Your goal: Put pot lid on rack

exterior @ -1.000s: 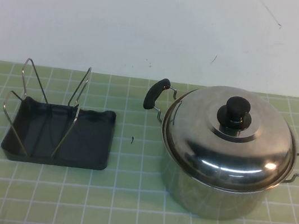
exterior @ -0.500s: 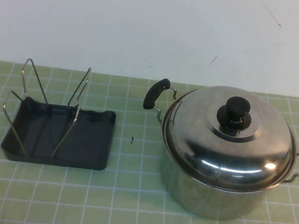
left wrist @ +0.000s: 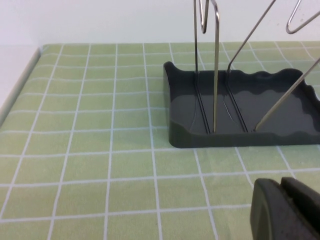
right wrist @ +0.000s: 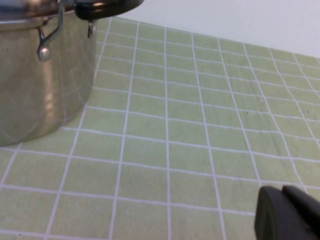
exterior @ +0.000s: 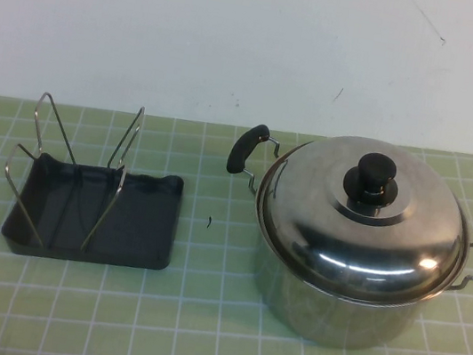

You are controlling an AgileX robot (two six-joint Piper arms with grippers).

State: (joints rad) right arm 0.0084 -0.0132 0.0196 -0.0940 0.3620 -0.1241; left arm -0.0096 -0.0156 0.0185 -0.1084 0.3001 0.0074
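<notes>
The green tiled surface [exterior: 197, 315] carries everything, with open room between the two groups of things. On its right side stands the deep steel pot [exterior: 338, 302] with two black handles, and the large round domed steel pot lid [exterior: 360, 220] with its black knob [exterior: 376, 177] lies flat on it, not yet lifted. On the left, well apart, stands the small black tray rack [exterior: 96, 214] with upright wire loops. The right end effector [right wrist: 287, 214] is low, near the pot, so it seems nearer to the lid; the left end effector [left wrist: 285, 210] is low near the rack. Both look closed.
</notes>
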